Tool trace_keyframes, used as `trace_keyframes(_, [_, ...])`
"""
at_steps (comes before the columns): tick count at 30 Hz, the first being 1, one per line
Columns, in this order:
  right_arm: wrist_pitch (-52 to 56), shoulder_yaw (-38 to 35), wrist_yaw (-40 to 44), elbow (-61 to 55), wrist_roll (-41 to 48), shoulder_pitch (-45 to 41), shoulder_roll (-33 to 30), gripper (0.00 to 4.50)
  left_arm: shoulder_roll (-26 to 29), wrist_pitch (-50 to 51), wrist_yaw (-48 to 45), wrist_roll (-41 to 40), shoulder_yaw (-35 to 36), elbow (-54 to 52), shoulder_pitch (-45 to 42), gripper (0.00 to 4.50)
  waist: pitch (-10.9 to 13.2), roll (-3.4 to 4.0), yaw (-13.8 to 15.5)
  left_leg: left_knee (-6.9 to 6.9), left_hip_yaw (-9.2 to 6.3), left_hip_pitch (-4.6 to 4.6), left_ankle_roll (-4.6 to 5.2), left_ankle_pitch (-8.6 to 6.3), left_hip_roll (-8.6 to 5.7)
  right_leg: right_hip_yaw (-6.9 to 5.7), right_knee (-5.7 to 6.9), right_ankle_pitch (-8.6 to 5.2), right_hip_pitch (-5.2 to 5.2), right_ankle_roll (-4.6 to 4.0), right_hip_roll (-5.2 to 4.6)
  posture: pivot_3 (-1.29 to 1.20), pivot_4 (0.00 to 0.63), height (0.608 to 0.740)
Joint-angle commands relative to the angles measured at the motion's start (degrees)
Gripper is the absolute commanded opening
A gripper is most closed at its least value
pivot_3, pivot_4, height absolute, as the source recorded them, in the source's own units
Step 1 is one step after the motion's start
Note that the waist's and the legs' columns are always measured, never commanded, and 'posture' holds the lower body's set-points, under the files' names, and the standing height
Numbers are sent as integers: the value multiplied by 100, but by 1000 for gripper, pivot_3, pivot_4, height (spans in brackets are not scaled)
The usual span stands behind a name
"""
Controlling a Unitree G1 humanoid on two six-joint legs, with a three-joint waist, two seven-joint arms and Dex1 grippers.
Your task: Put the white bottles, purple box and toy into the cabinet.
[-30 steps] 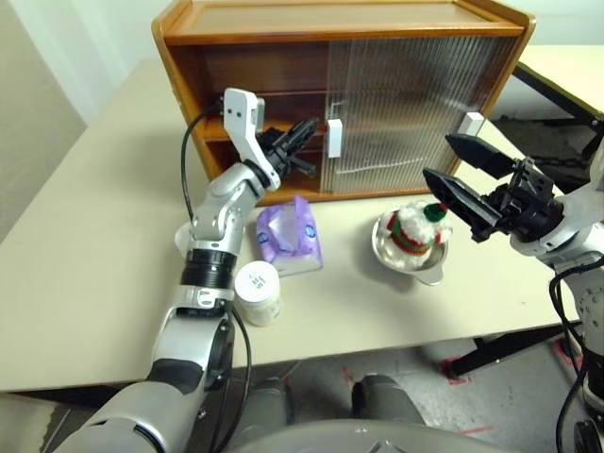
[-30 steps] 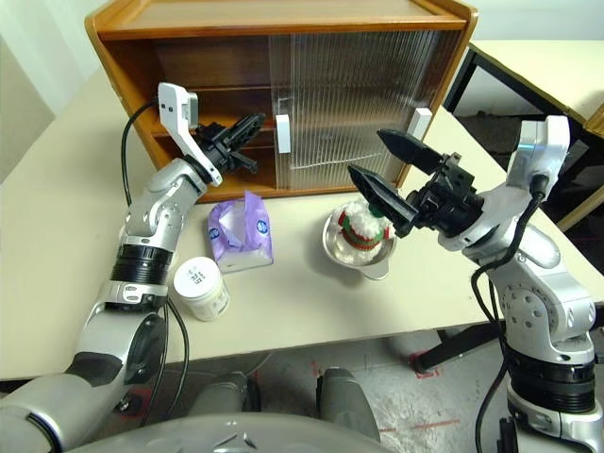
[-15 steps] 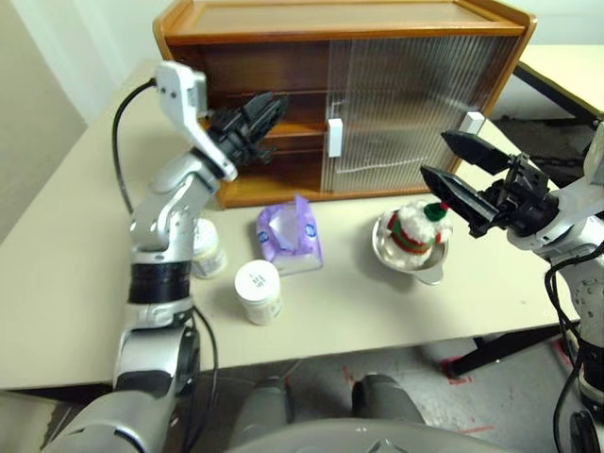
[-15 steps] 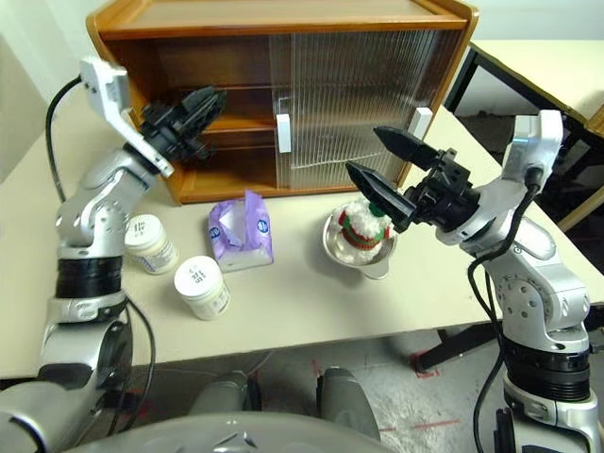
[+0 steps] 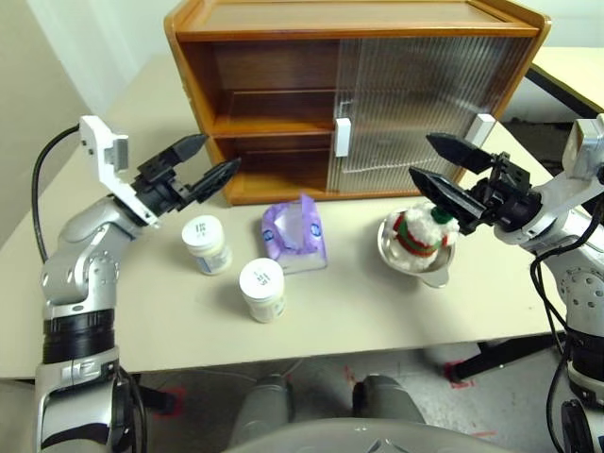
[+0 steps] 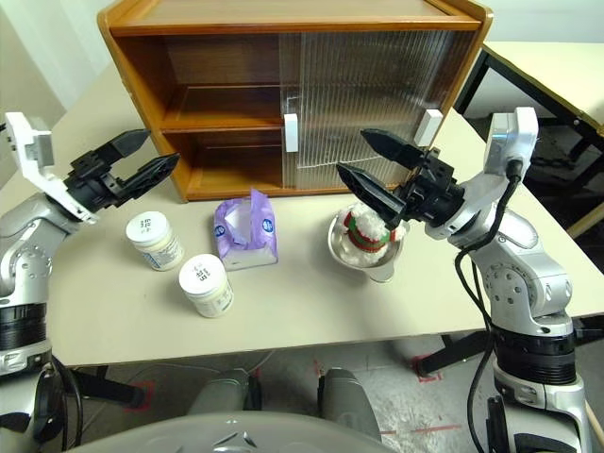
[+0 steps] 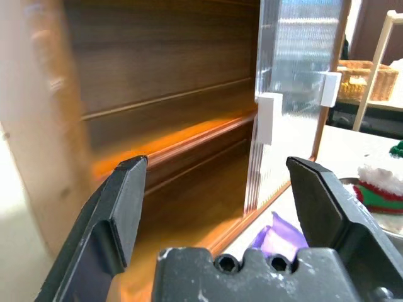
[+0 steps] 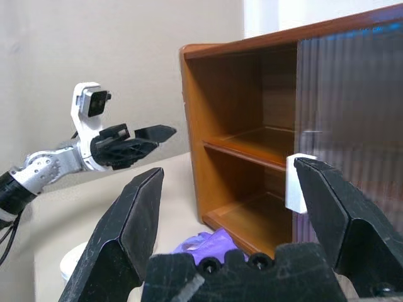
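Observation:
The wooden cabinet point(image 5: 274, 85) stands at the back of the table, its left half open and both ribbed doors point(image 5: 425, 113) over the right half. Two white bottles point(image 5: 206, 244) point(image 5: 262, 289) stand in front of it, the purple box point(image 5: 294, 236) to their right. The toy point(image 5: 420, 231) sits in a metal bowl. My left gripper point(image 5: 219, 151) hovers open above the left bottle, pointing at the open shelves, nothing in it. My right gripper point(image 5: 421, 156) hangs open just above the toy, also holding nothing.
The metal bowl point(image 5: 434, 274) under the toy rests near the table's front right. The table's front edge point(image 5: 283, 354) runs close in front of the nearer bottle. Another table point(image 6: 547, 66) stands off to the right, past a gap.
My left gripper has drawn back from the cabinet's door handle, swung left and out over the table, and gone from shut to open. The right gripper has stayed put.

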Motion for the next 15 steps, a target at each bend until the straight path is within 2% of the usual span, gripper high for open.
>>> trace_keyframes(1, [13,59,89,129,-30,-122,20,4500,165,53,-231,-203,157,-187,379,4482,1,2,71,0,0,-1,-2,-1,4,-3,0,0,-2,-6,-1,90,0,740])
trace_keyframes(9, [25,183,228,350,-72,-350,87,4500,395,-394,-834,-118,300,-296,1387,4482,2,3,220,-29,1,-6,-15,-8,22,-13,1,-16,-27,-43,-23,124,0,740])
trace_keyframes(15, [15,225,277,440,-92,-443,108,4500,423,-693,-1031,-15,229,-183,1699,4482,-1,4,331,-75,6,-10,-17,-7,25,-14,5,-28,-58,-70,-22,130,0,740])
